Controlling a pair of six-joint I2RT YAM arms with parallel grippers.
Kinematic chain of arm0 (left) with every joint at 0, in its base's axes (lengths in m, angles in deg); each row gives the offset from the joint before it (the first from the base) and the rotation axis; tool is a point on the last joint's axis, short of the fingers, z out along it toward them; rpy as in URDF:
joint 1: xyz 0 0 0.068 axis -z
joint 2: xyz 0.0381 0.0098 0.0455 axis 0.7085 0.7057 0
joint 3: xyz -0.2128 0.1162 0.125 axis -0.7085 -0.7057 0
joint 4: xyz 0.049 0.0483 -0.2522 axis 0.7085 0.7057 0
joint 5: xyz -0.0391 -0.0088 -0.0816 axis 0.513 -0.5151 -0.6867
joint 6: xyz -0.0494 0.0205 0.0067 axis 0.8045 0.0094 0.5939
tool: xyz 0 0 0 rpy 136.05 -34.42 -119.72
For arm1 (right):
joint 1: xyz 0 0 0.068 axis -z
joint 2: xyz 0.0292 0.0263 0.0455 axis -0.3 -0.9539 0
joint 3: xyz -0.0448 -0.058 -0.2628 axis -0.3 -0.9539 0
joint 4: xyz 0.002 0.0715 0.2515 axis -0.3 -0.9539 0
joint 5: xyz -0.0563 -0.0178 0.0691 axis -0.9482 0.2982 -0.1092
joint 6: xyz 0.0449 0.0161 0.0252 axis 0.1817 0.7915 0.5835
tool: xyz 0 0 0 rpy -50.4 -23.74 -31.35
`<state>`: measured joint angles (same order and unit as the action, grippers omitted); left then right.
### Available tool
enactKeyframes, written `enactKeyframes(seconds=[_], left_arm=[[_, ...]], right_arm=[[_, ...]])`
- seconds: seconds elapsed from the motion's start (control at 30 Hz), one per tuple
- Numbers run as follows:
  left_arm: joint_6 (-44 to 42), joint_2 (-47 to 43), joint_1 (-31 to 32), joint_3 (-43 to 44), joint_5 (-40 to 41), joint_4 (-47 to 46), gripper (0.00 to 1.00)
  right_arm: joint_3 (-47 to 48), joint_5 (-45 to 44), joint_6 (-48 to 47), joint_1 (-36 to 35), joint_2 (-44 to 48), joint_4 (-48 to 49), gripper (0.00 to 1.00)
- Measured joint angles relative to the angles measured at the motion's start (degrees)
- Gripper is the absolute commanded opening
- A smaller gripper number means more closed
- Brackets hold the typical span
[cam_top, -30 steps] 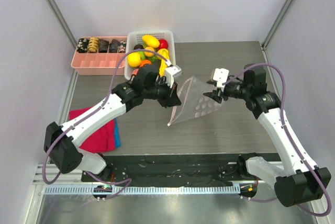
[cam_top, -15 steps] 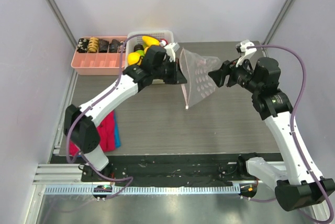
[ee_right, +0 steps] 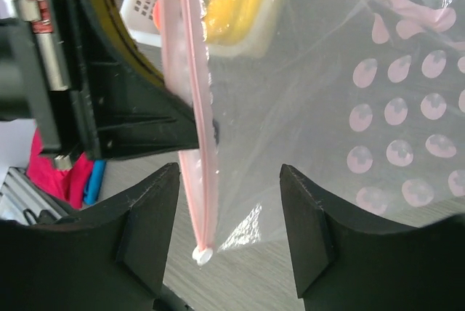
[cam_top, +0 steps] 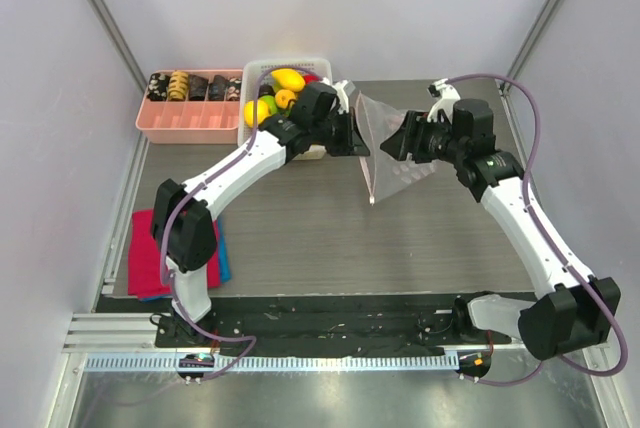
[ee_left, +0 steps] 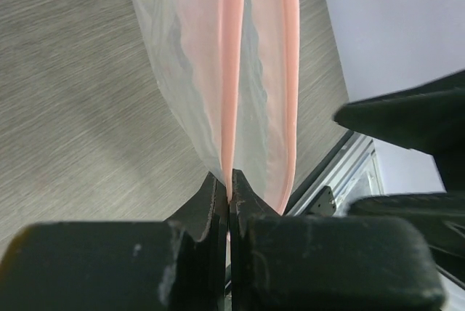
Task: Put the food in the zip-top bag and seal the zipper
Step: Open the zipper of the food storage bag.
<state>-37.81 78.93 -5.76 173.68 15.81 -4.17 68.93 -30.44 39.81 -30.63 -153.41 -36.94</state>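
Over table (cam_top: 300, 233), one bag (cam_top: 385, 163), at least eight fruits (cam_top: 288, 78)

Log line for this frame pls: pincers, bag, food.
left pincer: shut on zipper | right pincer: open, just short of zipper | zip-top bag: held up | food: in basket

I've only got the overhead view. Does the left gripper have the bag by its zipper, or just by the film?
Observer: By the zipper. In the left wrist view the left gripper is shut on one pink strip at the mouth of the zip-top bag; the other strip bows away, free.
Operator: And the right gripper, clamped yet?
Observer: No. Its wrist view shows the right gripper open, its jaws just short of a hanging zipper strip.
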Motion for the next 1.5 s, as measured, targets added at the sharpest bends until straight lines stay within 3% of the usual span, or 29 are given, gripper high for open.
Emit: enactKeyframes(seconds=[0.63,0.93,1.13,1.2,1.23,1.4,1.5], left_arm=[[4.13,4.09,2.80,1.95,-3.63,-1.86,0.00],[5.79,5.27,2.80,1.95,-5.62,-3.67,0.00],[6.69,5.55,2.60,1.95,-6.43,-4.33,0.00],[6.75,5.55,2.62,1.90,-6.78,-4.74,0.00],[6.75,5.55,2.51,1.79,-6.86,-4.87,0.00],[5.27,5.14,0.42,-0.11,-7.63,-3.85,0.00],[2.49,5.09,-4.02,-0.63,-6.82,-0.79,0.00]], right_arm=[[2.93,-7.26,-5.29,-2.43,-3.89,-5.29,0.62],[3.93,-9.79,-8.28,-4.09,-6.03,-8.24,0.56],[3.93,-16.35,-9.42,-5.14,-6.75,-8.66,0.29],[4.13,-18.21,-9.99,-5.27,-6.75,-9.46,0.06],[4.44,-19.04,-10.38,-5.33,-6.75,-10.21,0.01],[7.45,-22.25,-11.93,-4.76,-6.51,-15.47,0.01],[8.52,-22.10,-12.68,-2.32,-4.85,-19.78,0.01]])
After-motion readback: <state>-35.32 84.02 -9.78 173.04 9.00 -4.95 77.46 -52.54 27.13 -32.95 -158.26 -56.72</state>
